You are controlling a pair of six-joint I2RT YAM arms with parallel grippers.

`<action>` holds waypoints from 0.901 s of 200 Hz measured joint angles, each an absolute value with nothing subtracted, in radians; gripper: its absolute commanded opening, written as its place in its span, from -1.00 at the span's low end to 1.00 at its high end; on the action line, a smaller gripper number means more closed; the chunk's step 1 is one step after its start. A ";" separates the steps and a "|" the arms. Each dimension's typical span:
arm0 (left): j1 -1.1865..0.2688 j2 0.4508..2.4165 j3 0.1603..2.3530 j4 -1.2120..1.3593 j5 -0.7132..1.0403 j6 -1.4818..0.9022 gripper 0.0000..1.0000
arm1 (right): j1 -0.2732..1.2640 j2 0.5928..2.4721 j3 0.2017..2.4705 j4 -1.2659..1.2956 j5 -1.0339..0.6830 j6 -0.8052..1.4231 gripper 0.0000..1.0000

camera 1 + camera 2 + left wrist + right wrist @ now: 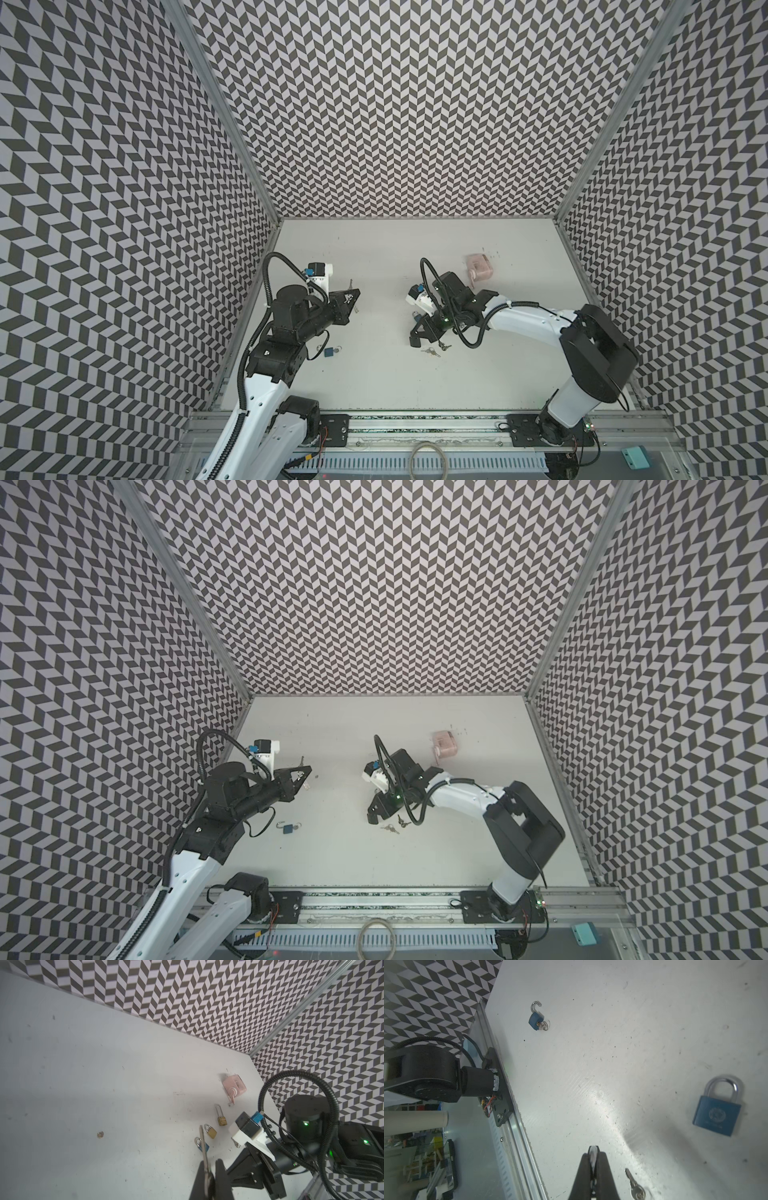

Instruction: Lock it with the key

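Pinching a flat silver key [204,1149] between closed fingers, left gripper [210,1164] hovers near bench's left edge | right gripper [593,1157] clamped on thin pale sliver [593,1150], unidentifiable | open-shackled blue padlock [329,352] front-left | small brass padlock [212,1132] visible only from left wrist

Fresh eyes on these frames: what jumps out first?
Black-and-white chevron-patterned walls box in the white table. The left end effector pinches a silver metal key, blade out; the right end effector grips a small silvery piece I can't identify. A blue padlock with its shackle open lies near the left arm, and a pale pink box sits back right.
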State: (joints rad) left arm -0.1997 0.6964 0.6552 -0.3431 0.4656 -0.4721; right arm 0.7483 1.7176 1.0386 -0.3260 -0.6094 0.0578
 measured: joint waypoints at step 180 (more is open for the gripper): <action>-0.200 0.669 0.646 -0.332 0.569 -0.521 -1.00 | 0.672 2.074 1.439 -0.462 -0.613 -0.244 -0.08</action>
State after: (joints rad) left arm -0.1997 0.6693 0.6460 -0.3317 0.5690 -0.5213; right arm 0.6716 2.0735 1.4387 -0.4618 -0.6132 -0.2440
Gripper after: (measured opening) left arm 0.051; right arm 0.446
